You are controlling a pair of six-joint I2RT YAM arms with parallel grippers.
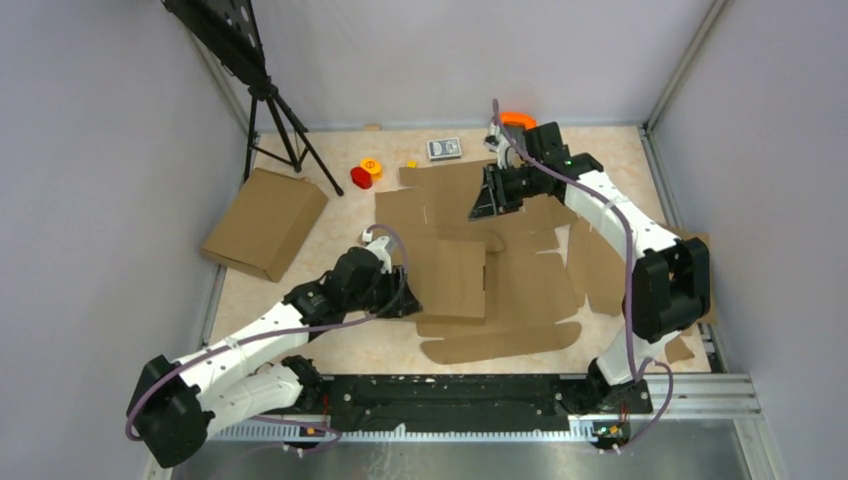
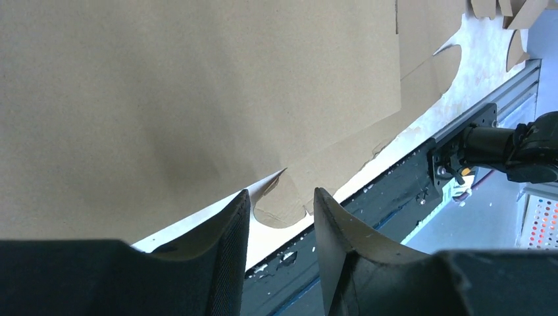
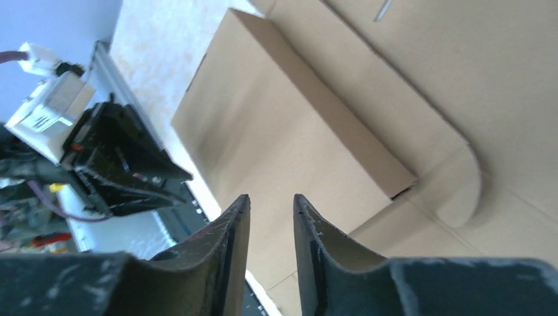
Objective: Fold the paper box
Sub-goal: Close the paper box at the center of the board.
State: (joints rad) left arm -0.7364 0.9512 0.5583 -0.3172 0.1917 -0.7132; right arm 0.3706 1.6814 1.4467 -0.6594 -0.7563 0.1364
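The paper box [image 1: 520,275] is a large brown die-cut sheet lying mostly flat mid-table, with one panel [image 1: 450,278] folded over on its left part. My left gripper [image 1: 402,297] sits low at the sheet's left edge. In the left wrist view it [image 2: 281,192] is open, with nothing between the fingers [image 2: 227,250]; the sheet [image 2: 197,99] fills the view above. My right gripper [image 1: 490,203] is over the sheet's far flaps. In the right wrist view it [image 3: 271,197] is open by a narrow gap and empty, above the folded panel [image 3: 289,131].
A closed cardboard box [image 1: 265,222] lies at the left beside a tripod [image 1: 285,120]. A red and yellow object [image 1: 363,174] and a small card box [image 1: 445,148] lie at the back. Cardboard scraps [image 1: 680,350] lie at the right. The black rail [image 1: 450,390] runs along the near edge.
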